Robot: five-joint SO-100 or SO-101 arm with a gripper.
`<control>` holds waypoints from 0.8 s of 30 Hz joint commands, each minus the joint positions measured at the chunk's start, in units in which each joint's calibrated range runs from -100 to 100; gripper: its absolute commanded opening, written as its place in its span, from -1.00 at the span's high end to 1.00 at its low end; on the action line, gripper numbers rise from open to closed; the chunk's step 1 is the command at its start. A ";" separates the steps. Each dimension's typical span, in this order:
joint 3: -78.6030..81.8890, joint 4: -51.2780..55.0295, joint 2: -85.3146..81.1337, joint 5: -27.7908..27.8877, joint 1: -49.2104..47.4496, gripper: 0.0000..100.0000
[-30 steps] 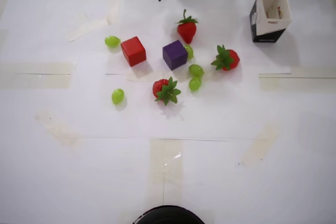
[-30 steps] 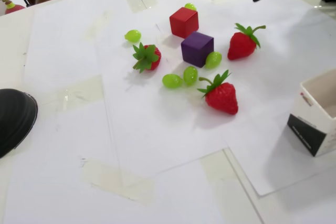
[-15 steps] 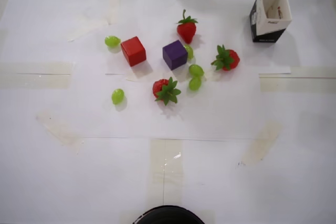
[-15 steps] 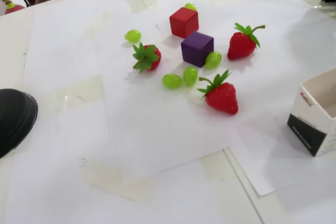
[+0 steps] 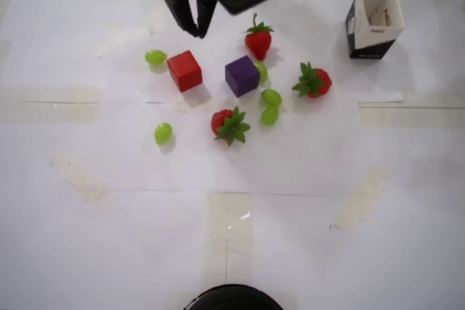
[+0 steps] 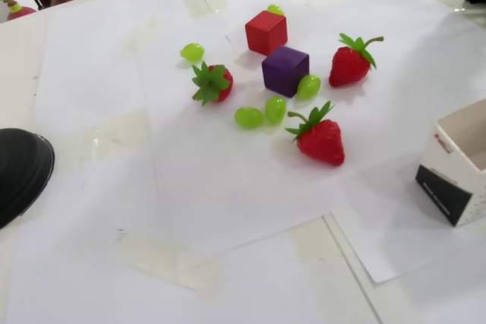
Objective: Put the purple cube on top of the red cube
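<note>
Overhead view | end effector [image 5: 197,30] seen nearly closed, empty, near desk [image 5: 290,252] far edge | purple cube [image 5: 242,75] flanked by grape [image 5: 261,71] | red cube [image 5: 184,70] top clear.

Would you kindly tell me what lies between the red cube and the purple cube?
Nothing: in the overhead view only bare white paper separates the red cube from the purple cube.

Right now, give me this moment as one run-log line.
gripper: empty, shut, above table | purple cube: on table, unstacked | red cube: on table, top bare
</note>
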 commanded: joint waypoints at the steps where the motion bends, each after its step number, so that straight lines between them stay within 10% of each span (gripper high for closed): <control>1: -4.84 -1.68 0.99 0.93 1.68 1.00; 24: -8.30 0.85 5.12 -0.59 2.13 0.54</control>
